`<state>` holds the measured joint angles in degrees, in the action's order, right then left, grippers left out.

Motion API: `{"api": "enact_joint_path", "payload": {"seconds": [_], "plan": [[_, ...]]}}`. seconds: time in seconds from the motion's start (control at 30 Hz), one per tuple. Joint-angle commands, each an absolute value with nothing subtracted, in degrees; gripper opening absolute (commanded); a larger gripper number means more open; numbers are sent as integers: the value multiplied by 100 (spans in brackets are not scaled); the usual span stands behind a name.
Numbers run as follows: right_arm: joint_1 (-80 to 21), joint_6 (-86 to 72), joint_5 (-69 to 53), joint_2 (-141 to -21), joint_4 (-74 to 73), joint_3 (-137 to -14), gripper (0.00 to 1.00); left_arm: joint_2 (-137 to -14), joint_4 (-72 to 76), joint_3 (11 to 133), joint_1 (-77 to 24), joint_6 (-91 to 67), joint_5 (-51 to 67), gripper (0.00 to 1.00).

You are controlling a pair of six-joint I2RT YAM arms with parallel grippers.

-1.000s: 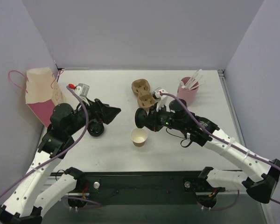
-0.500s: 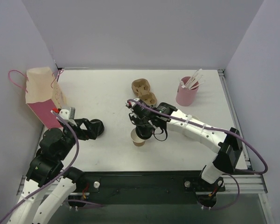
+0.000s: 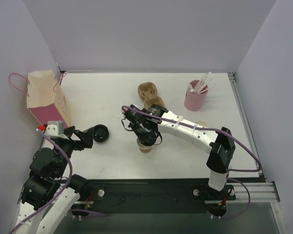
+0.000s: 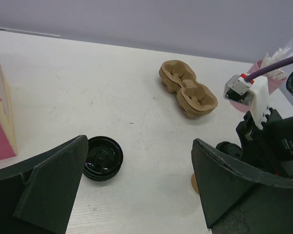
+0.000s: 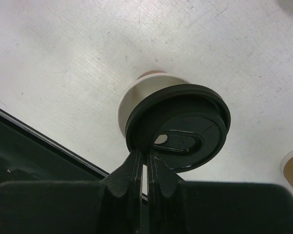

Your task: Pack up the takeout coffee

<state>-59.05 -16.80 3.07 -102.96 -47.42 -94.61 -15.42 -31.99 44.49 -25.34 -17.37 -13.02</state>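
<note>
Paper cup (image 5: 133, 95): light, thin-walled, likely crushable, best gripped gently round the wall; right gripper (image 5: 142, 159) pinches lid (image 5: 185, 122) edge over it; left gripper (image 4: 139, 146) spread.

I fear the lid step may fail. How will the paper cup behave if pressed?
The paper cup looks thin and narrower at its base, so it may tip. The black lid, pinched at its edge by the right gripper, seems offset, so pressure could buckle one wall.

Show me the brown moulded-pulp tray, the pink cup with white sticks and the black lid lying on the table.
Brown moulded-pulp tray (image 4: 188, 88): left wrist view, bridge between holes.
Pink cup (image 3: 195, 102): top view, outer wall.
Black lid on table (image 4: 103, 158): left wrist view, centre.
</note>
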Motion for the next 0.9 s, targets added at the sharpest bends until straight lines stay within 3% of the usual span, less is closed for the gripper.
{"api": "enact_joint_path", "payload": {"seconds": [0.0, 0.87], "plan": [[-6091, -1661, 509, -10546, -5414, -9965, 0, -1240, -3120, 4447, -2487, -1696, -2003, 97], [-6302, -1512, 589, -11531, -6258, -10819, 0, -1187, -3164, 4456, -2487, -1767, -2013, 97]]}}
